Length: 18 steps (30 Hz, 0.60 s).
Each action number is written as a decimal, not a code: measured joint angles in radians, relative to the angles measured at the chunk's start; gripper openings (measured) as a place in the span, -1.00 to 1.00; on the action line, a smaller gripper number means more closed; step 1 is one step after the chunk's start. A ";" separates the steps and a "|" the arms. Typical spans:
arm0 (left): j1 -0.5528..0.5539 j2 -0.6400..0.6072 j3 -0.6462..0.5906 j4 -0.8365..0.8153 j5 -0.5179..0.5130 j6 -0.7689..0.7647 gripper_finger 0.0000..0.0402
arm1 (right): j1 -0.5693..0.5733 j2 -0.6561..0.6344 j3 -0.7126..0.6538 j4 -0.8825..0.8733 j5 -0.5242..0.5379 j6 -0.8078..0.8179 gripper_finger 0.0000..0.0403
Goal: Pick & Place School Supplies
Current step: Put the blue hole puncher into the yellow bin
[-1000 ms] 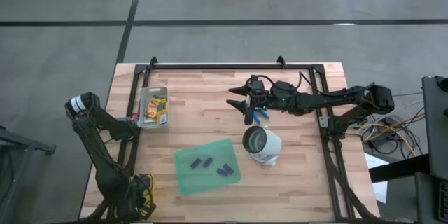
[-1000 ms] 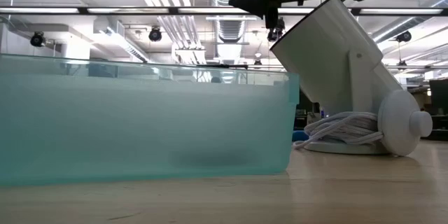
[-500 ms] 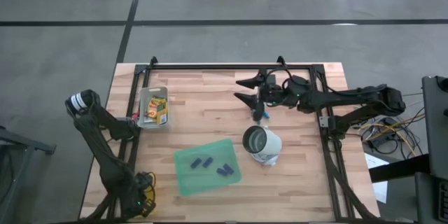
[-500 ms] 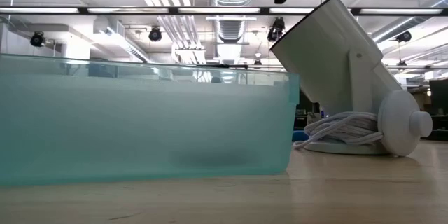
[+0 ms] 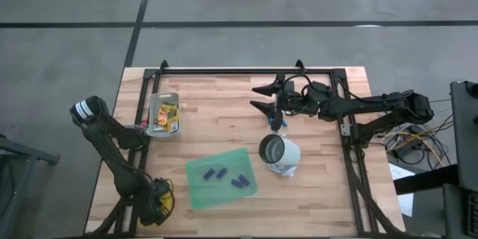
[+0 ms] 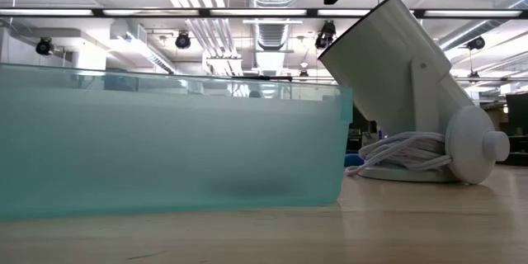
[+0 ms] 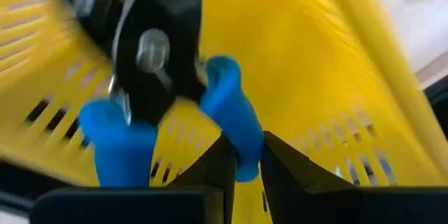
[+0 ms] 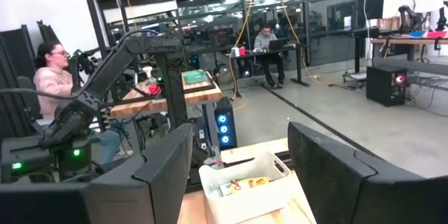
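Pale striped-wood bench [image 5: 216, 112]; translucent green bin holding purple-blue pieces [image 5: 215, 172]; yellow-and-green crayon boxes [image 5: 166, 117] in a whitish bin [image 5: 153, 105]; blue-handled scissors [image 7: 224, 115], seemingly against yellow slotted mesh [image 7: 336, 77].

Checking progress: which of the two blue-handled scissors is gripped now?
The scissors in the left gripper, shut on a blue handle over the yellow basket; the other scissors lie on the table beside the open right gripper.

- 4 purple-blue pieces [image 5: 216, 172] in the green bin [image 5: 221, 178]
- 1 blue-handled tool [image 7: 231, 115] in the yellow basket [image 7: 301, 63]
- 1 blue-handled tool [image 5: 278, 124] just beyond the white lamp [image 5: 280, 154]
- crayon boxes [image 5: 166, 118] in the clear bin [image 5: 153, 104]: count unclear
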 joint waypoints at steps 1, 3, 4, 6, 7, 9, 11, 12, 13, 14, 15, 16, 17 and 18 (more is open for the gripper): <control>0.009 0.001 -0.001 -0.006 0.000 0.025 -0.72 | 0.000 0.000 -0.001 0.000 0.000 0.000 0.13; 0.030 0.001 -0.001 -0.011 -0.001 0.070 -0.72 | 0.000 0.000 -0.001 -0.002 0.000 0.003 0.13; 0.039 0.001 -0.001 -0.017 -0.008 0.092 -0.72 | 0.000 0.000 -0.001 -0.004 0.000 0.007 0.13; 0.058 0.001 -0.002 -0.025 -0.011 0.132 -0.72 | 0.000 0.000 -0.001 -0.007 0.000 0.014 0.13; 0.066 0.001 -0.002 -0.030 -0.011 0.149 -0.72 | 0.000 0.000 -0.001 -0.007 0.000 0.015 0.13; 0.077 0.001 -0.002 -0.035 -0.008 0.168 -0.72 | 0.000 0.000 -0.001 -0.006 0.000 0.014 0.13; 0.082 0.001 -0.001 -0.036 -0.007 0.178 -0.72 | 0.000 0.000 -0.001 -0.007 0.000 0.014 0.13; 0.082 0.001 0.000 -0.037 -0.005 0.178 -0.72 | 0.000 0.000 -0.001 -0.008 0.000 0.014 0.13; 0.082 0.001 0.003 -0.040 -0.001 0.178 -0.72 | 0.000 0.000 -0.001 -0.008 0.000 0.014 0.13; 0.082 0.001 0.007 -0.044 0.004 0.178 -0.72 | 0.000 0.000 -0.001 -0.008 0.000 0.014 0.13; 0.082 0.001 0.013 -0.046 0.009 0.179 -0.72 | 0.000 0.000 -0.001 -0.009 0.000 0.014 0.13; 0.082 0.001 0.022 -0.052 0.009 0.180 -0.72 | 0.000 0.000 -0.001 -0.013 0.000 0.014 0.13; 0.082 0.001 0.033 -0.052 0.007 0.183 -0.72 | 0.000 0.000 -0.001 -0.018 0.000 0.014 0.13; 0.082 0.001 0.046 -0.056 0.001 0.186 -0.72 | 0.000 0.000 -0.001 -0.024 0.000 0.014 0.13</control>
